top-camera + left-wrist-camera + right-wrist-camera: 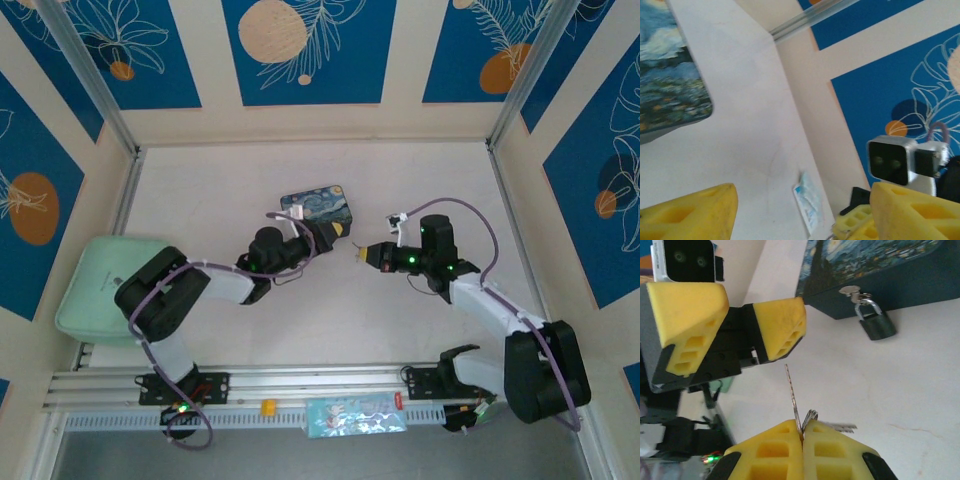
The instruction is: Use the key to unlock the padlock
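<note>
Pressed together on key (pixel 791 390), right gripper (pixel 801 432); padlock (pixel 877 326) hooked on box (pixel 880 275), well apart; left gripper (pixel 740 320) spread. Left wrist: spread wide above tabletop (pixel 750 100). Overhead: both facing beside box. Risk: thin key twisting in grip, missing keyhole

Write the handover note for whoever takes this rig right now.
Claws: left claw open and empty, beside the painted box. Right claw shut on the key, blade sticking out past the fingertips.
Things: padlock hangs from the box's hasp, shackle closed, apart from the key.
Done: key is in hand.
Left: bring the blade to the padlock, insert, turn. The left claw could probably steady the lock first.
</note>
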